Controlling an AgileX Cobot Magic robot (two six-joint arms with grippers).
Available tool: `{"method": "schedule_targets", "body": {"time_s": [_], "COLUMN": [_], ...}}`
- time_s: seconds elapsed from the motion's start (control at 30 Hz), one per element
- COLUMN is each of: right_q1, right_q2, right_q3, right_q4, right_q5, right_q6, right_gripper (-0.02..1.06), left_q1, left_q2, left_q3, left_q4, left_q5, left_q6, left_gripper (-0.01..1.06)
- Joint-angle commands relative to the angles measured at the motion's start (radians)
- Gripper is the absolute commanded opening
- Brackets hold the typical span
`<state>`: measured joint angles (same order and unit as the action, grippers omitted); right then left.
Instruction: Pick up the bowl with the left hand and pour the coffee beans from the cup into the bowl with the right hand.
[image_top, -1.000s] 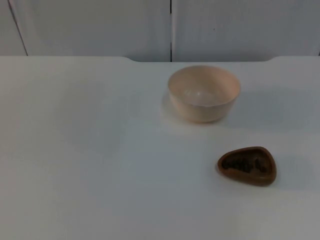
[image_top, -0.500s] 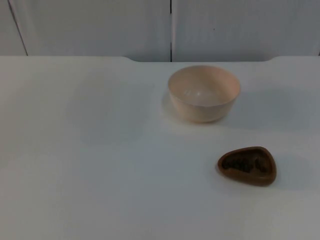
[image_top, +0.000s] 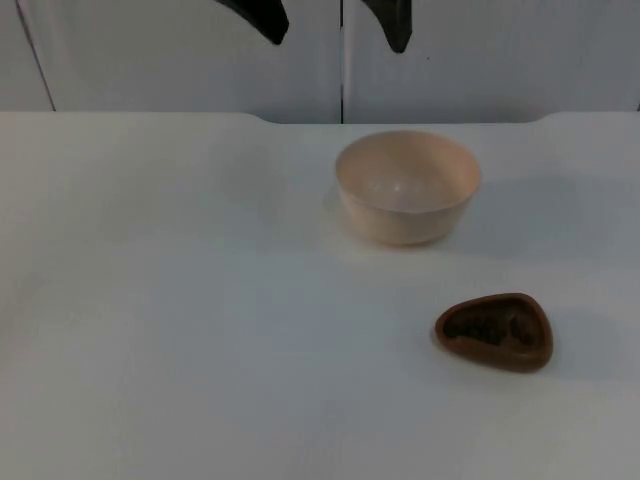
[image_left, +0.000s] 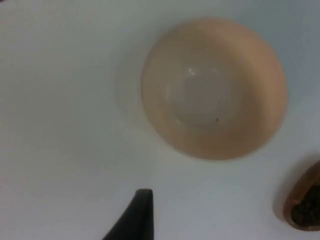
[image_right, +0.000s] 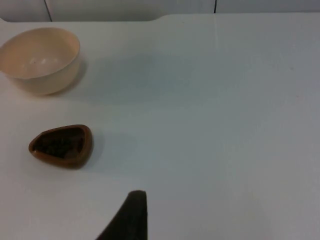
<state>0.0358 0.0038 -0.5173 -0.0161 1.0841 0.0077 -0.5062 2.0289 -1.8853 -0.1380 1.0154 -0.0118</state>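
Top view: the left gripper (image_top: 330, 25) hangs spread high above the tabletop (image_top: 180, 330), on the near side of one cream bowl (image_top: 407, 186); one brown cup (image_top: 494, 331) of coffee beans (image_top: 488, 329) stands nearer. Left wrist view: bowl (image_left: 214, 88) empty, upright. Right wrist view: bowl (image_right: 40, 60) and cup (image_right: 62, 145) apart; the right gripper is open.

The left gripper (image_top: 330, 28) is cut off by the top view's upper edge, only two dark fingertips showing; the brown cup (image_left: 305, 207) of coffee beans (image_left: 306, 214) is cut by the left wrist view's edge.
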Motion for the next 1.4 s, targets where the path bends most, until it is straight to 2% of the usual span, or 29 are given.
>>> {"method": "schedule_targets", "body": {"time_s": [0.0, 0.27, 0.5, 1.17, 1.37], "right_q1": [-0.006, -0.006, -0.006, -0.006, -0.006], "right_q2": [-0.004, -0.004, -0.004, -0.004, -0.004], "right_q3": [0.003, 0.003, 0.003, 0.003, 0.003], "right_q4": [-0.004, -0.004, -0.004, -0.004, -0.004], "right_q5": [-0.006, -0.006, -0.006, -0.006, -0.006], "right_q6": [-0.001, -0.001, -0.001, -0.001, -0.001], "right_gripper": [1.05, 1.05, 1.05, 1.05, 1.05], "left_q1": [-0.005, -0.005, -0.005, -0.005, -0.005], "left_q2": [0.075, 0.116, 0.116, 0.116, 0.116], "left_q3": [-0.057, -0.053, -0.053, -0.053, -0.053], "left_q4": [0.03, -0.001, -0.035, -0.091, -0.091], "left_q5": [0.065, 0.108, 0.078, 0.071, 0.042], "left_q6": [-0.046, -0.046, 0.042, 0.074, 0.079], "left_gripper": [1.05, 1.05, 1.05, 1.05, 1.05]}}
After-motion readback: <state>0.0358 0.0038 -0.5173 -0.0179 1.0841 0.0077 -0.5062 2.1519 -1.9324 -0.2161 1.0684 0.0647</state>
